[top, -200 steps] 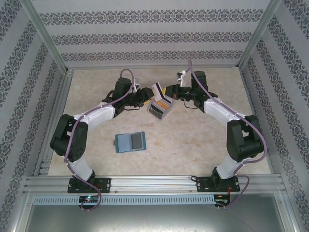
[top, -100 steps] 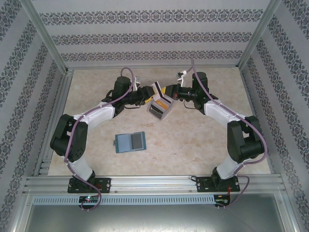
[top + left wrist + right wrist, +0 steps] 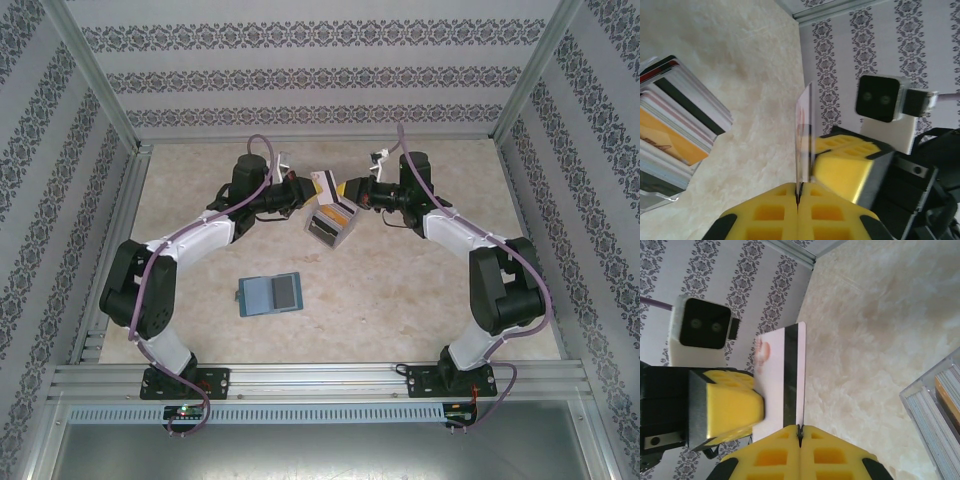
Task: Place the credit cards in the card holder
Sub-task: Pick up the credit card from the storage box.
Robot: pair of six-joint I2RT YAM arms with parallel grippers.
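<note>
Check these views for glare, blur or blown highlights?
Top external: even diffuse light, faint shadows on the table, no glare. Left wrist: table washed out upper left, left gripper soft up close. Right wrist: card face pale and washed, its dark stripe fairly crisp.

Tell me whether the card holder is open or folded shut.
Open: the card holder lies spread flat on the table, with two side-by-side panels facing up. Cannot tell whether its pockets hold any cards.
</note>
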